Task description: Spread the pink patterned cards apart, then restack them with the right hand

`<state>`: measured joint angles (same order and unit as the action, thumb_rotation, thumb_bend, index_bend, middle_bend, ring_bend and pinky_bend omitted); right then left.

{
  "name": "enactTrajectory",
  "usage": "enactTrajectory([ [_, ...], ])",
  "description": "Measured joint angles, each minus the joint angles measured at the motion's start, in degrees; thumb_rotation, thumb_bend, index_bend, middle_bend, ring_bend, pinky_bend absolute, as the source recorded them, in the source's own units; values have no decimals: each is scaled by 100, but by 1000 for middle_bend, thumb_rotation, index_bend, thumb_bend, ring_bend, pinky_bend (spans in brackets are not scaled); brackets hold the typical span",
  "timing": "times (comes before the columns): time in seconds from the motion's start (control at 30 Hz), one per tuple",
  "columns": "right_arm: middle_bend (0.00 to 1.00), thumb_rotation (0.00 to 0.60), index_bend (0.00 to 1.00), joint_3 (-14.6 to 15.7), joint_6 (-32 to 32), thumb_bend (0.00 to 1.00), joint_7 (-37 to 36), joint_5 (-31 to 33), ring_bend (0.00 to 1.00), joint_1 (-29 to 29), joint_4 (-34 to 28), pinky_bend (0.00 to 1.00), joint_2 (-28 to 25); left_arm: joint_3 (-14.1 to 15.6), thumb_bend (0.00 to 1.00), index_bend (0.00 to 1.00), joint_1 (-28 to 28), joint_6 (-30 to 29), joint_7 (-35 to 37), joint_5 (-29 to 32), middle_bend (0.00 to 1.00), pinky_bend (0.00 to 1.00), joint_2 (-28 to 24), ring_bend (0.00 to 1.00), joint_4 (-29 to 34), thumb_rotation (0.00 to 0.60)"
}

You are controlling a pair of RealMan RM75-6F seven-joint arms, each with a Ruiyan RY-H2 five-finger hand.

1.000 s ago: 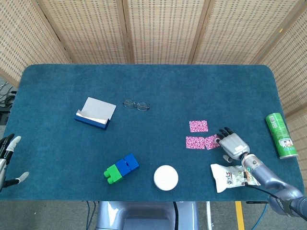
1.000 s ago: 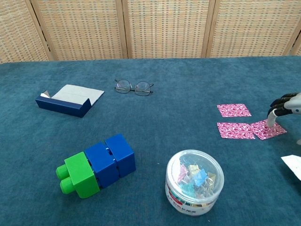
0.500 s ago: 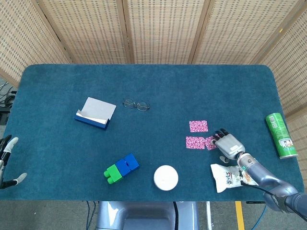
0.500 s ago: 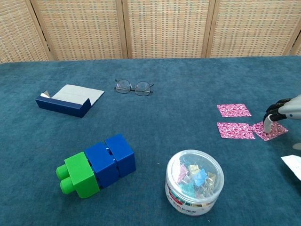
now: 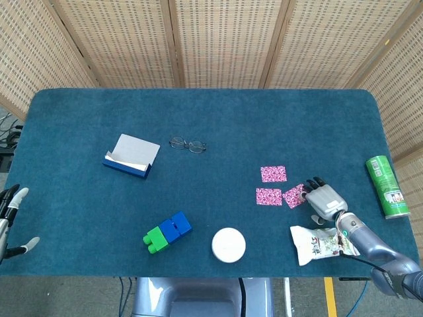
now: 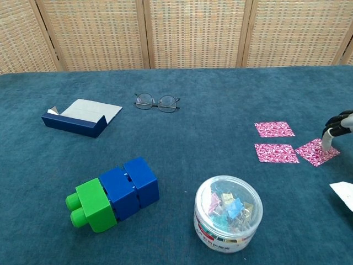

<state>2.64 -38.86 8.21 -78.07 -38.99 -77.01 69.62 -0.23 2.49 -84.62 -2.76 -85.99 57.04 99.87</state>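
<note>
Three pink patterned cards lie flat and apart on the blue cloth. One card (image 5: pixel 273 174) (image 6: pixel 274 129) is farthest back, a second (image 5: pixel 269 196) (image 6: pixel 276 153) lies in front of it, and a third (image 5: pixel 293 195) (image 6: pixel 316 152) sits tilted to the right. My right hand (image 5: pixel 323 200) (image 6: pixel 337 126) presses its fingertips on the right edge of the tilted card. My left hand (image 5: pixel 9 218) hangs open off the table's left edge, holding nothing.
A snack packet (image 5: pixel 319 244) lies under my right forearm. A green can (image 5: pixel 388 187) lies at the right edge. A clear tub of clips (image 6: pixel 228 213), a blue-green block (image 6: pixel 113 192), glasses (image 6: pixel 157 102) and a blue box (image 6: pixel 80 117) sit to the left.
My right hand turned the tilted card a little; its near corner is still close to the front card.
</note>
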Motion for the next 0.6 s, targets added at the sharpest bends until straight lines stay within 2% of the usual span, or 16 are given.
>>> enactTrajectory([
  [0.13,194,600,285,-84,-119,352,-54,6,0,12,-160,0,-31,6,59,0,1,1,2,-11,0,0,-1,0,4,600],
  [0.37,187,600,295,-368,-256,228,-235,118,0,-53,-366,0,123,16,58,0,-34,-42,42,-3,0,0,-29,0,-15,600],
  [0.6,187,600,302,-543,-215,182,15,376,0,-206,-332,0,418,29,59,0,-81,-78,132,25,0,0,-74,0,-69,600],
])
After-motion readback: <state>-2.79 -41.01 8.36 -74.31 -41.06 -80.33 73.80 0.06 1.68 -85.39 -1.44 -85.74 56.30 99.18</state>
